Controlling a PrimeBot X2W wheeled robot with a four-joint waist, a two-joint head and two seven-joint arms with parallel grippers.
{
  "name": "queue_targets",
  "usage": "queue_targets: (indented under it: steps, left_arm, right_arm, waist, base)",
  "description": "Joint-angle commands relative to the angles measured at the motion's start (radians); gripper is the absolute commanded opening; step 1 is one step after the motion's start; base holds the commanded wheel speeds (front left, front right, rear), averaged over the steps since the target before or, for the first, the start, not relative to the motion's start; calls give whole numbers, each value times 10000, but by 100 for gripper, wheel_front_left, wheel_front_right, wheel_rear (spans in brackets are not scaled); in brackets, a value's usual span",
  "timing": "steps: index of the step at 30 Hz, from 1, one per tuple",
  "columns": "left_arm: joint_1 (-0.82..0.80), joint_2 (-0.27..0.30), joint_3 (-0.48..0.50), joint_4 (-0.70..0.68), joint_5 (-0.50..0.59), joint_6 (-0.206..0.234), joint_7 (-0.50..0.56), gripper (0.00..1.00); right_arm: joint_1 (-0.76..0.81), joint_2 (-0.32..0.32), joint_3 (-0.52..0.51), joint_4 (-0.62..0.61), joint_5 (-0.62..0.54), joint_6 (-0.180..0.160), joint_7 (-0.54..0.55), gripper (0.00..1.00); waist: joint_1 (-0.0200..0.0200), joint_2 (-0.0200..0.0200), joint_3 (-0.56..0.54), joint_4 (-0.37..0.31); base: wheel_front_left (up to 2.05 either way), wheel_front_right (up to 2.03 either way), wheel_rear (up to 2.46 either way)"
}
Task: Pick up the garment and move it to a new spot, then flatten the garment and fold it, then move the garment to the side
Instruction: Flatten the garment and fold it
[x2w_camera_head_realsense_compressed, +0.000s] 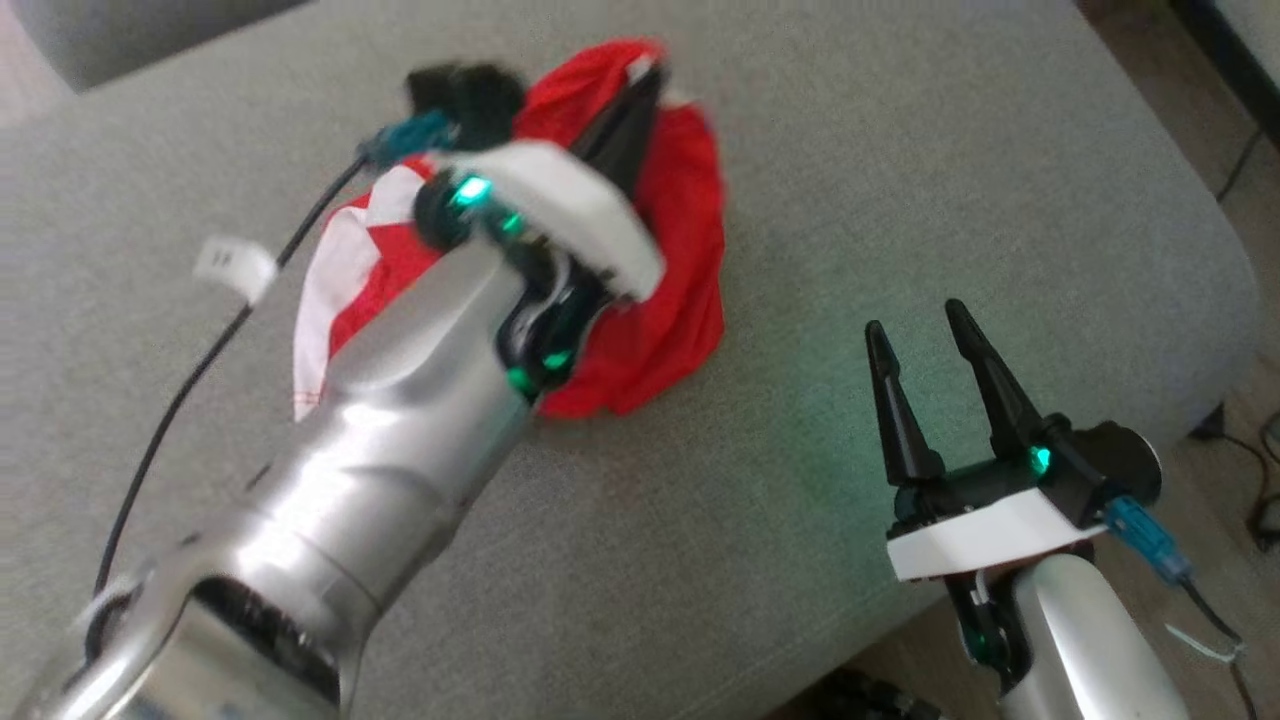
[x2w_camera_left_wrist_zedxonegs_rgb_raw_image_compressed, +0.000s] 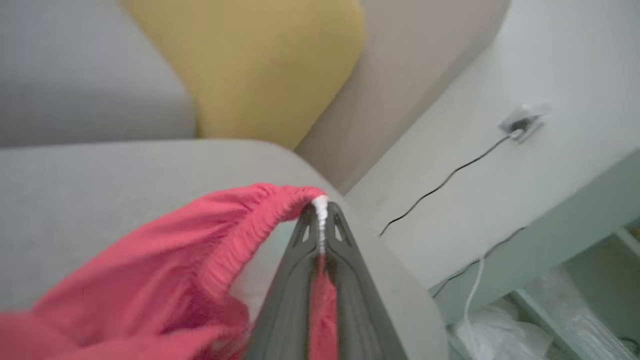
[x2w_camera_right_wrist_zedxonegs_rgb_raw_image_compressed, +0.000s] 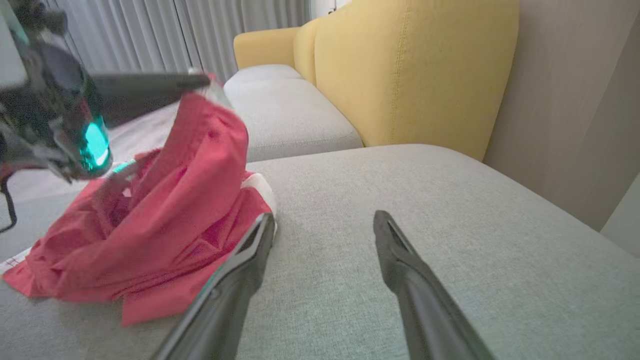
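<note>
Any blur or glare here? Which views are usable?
Head view: left pincer and forearm motion-blurred over the garment; right pincer sharp, green glow on the sofa beside it. Left wrist view: garment smeared at lower left, background soft. Right wrist view: mostly sharp; left pincer at upper left blurred.

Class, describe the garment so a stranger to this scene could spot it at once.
Start at the wide grey sofa seat before the yellow backrest. On it lies the garment, a crumpled heap with its elastic edge pinched in the left gripper. It is bright red with white trim, against plain grey.
</note>
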Motion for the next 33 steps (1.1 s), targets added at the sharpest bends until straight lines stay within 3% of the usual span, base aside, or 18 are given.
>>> queue_targets:
  steps: [1, 6, 10, 13, 18, 22, 28, 31, 33]
  left_arm:
    - [-913, 22, 145, -591, -91, -88, 3, 0]
    - [-1889, 22, 91, -1951, -660, -175, 431, 0]
    - [-2095, 351, 427, -3004, -1201, 72, 1136, 0]
    - [-1530, 1059, 543, -4099, -1527, 439, 1555, 0]
    - [695, 3053, -60, -5995, -1489, 978, 2043, 0]
    - [2665, 4295, -472, -6817, -1479, 1341, 1803, 0]
    - [4109, 5505, -492, -7013, -1021, 1659, 841, 0]
    - [4232, 5816, -427, -6960, -846, 1667, 619, 0]
    - [4296, 6143, -269, -6745, -664, 1683, 300, 0]
  right_arm:
    - [15, -26, 110, -242, 36, 73, -36, 100]
    - [382, -26, -194, -147, -164, 73, -36, 100]
    - [564, -26, -571, -183, -258, 73, -36, 100]
    - [626, -26, -803, -311, -255, 73, -36, 100]
    - [687, -26, -1011, -446, -341, 73, -36, 100]
    - [783, -26, -1322, -624, 3, 73, -36, 100]
    - [517, -56, -1626, -330, 1061, 73, -36, 100]
    - [254, -424, -1384, -30, 1519, 73, -36, 100]
    - [-171, -1150, -686, 494, 2349, 73, -36, 100]
  waist:
    - [0, 0, -393, 128]
    - [0, 0, -1172, 557]
    - [0, 0, -1459, 1059]
    - [0, 0, -1403, 1545]
    - [0, 0, -1147, 2308]
    - [0, 0, -881, 2913]
    - [0, 0, -622, 3511]
    - [0, 0, -541, 3697]
    - [0, 0, -470, 3895]
  base:
    - [0, 0, 0]
    - [0, 0, 0]
    - [0, 0, 0]
    - [0, 0, 0]
    - [0, 0, 0]
    - [0, 0, 0]
    - [0, 0, 0]
    - [0, 0, 0]
    - [0, 0, 0]
